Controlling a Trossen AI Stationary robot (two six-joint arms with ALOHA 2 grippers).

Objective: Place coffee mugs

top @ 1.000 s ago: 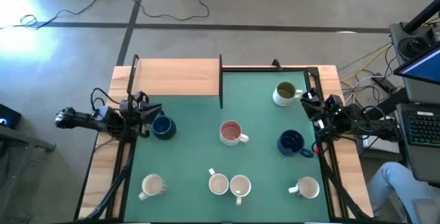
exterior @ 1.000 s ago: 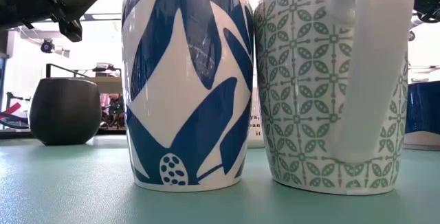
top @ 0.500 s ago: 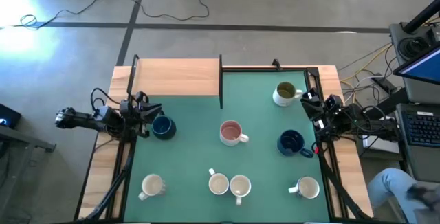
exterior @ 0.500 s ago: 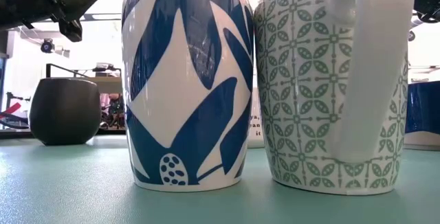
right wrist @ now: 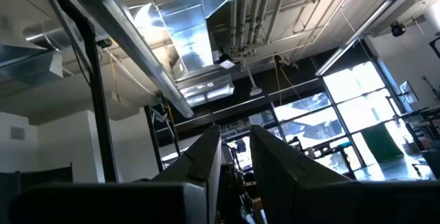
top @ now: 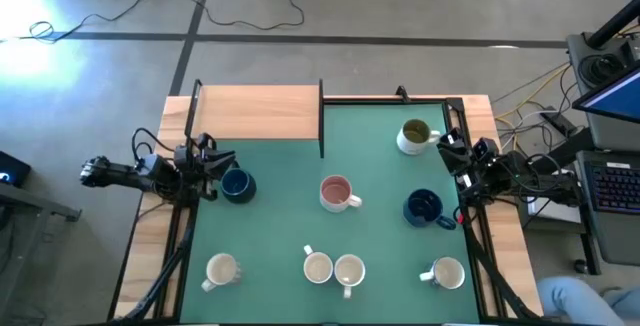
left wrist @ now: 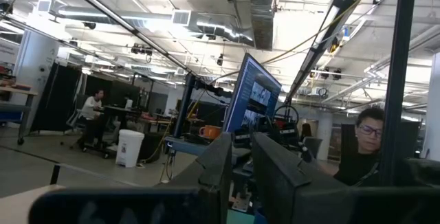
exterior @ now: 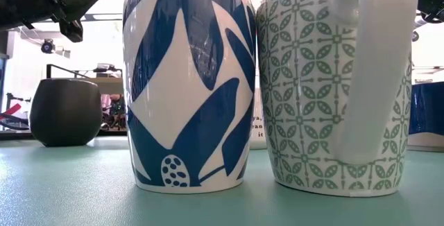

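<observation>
Currently both arms rest at the table edges: the left gripper (top: 212, 173) beside a dark blue mug (top: 237, 184), the right gripper (top: 449, 149) near the olive-lined mug (top: 414, 136), each with fingers nearly together and gripping nothing. Other mugs stand on the green mat (top: 280, 216): pink-lined mug (top: 337, 193) at center, second blue mug (top: 424, 207), white mugs (top: 333, 268) along the front.
</observation>
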